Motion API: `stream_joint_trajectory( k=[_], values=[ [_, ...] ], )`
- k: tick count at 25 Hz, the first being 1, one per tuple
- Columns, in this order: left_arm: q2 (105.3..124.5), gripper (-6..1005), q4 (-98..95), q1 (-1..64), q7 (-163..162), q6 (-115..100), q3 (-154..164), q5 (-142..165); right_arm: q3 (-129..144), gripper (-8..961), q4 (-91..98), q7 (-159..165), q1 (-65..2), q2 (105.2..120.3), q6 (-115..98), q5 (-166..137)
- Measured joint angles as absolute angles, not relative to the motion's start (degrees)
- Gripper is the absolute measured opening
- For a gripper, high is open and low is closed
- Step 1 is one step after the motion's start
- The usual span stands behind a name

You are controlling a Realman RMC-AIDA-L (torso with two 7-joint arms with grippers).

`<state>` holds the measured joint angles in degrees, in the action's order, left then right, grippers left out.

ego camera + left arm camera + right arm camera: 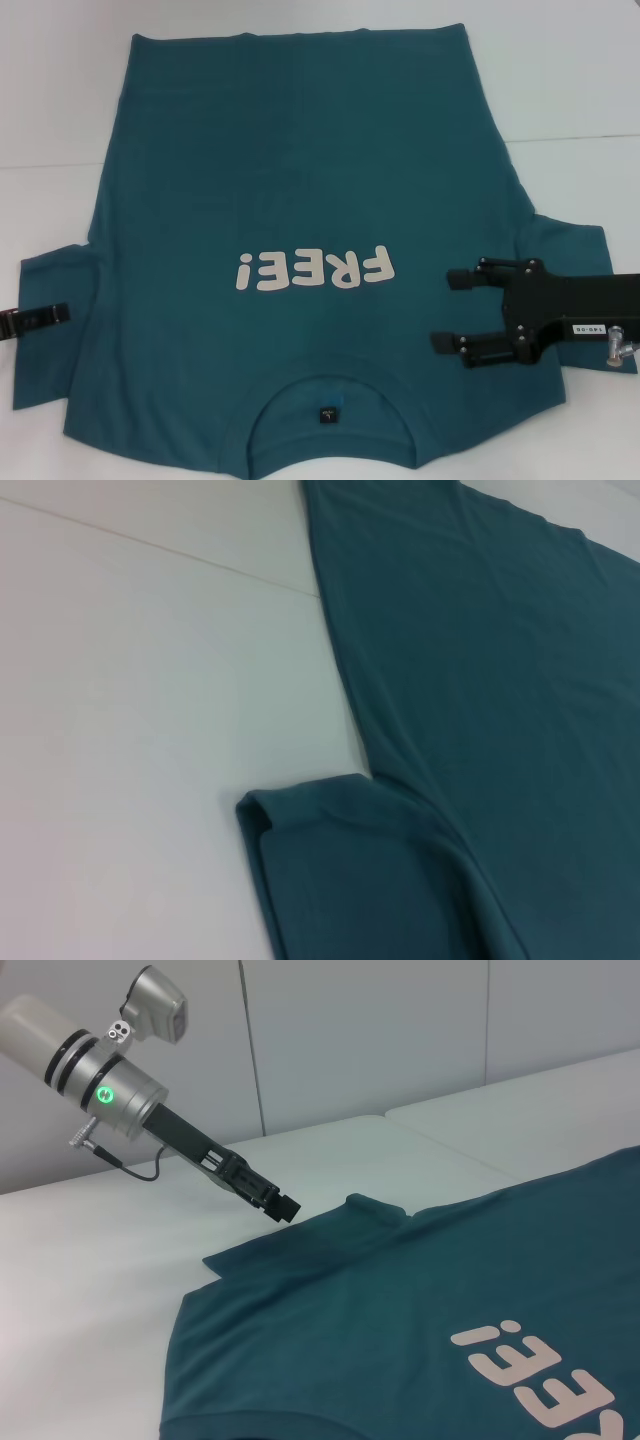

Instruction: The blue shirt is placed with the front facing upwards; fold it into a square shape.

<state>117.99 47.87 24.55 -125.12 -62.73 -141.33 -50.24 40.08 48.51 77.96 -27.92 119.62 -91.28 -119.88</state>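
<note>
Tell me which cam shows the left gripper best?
Right wrist view: the left gripper shows in full on its arm, tip at the shirt's sleeve edge. Head view catches only its tip at the frame edge. Left wrist view shows only shirt and table.

Large teal-blue short-sleeved cotton T-shirt [300, 190] spread flat, front up, on white bench [560, 80]; unfolded; white "FREE!" lettering [314, 269] on chest; ribbed round collar [330, 420] nearest robot, hem farthest; both sleeves extended sideways.

Head overhead; wrists low, at opposite sides of shirt.
</note>
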Motion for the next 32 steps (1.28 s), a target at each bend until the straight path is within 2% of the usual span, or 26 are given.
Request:
stream_joint_trajectory(
  k=[11, 17, 32],
  values=[
    [117.85, 897, 47.4, 24.8, -124.8, -63.0, -141.9, -50.2, 40.5, 927, 48.5, 78.4, -28.1, 119.62, -90.4, -119.9],
    [117.84, 849, 47.6, 24.3, -124.9, -61.4, -142.9, -50.2, 40.5, 926, 48.5, 78.4, -28.1, 119.62, -90.4, -119.9],
    [117.53, 846, 44.1, 25.8, -124.5, -62.0, -141.2, -50.2, 40.4, 926, 48.5, 78.4, -28.1, 119.62, -90.3, -119.9]
  ],
)
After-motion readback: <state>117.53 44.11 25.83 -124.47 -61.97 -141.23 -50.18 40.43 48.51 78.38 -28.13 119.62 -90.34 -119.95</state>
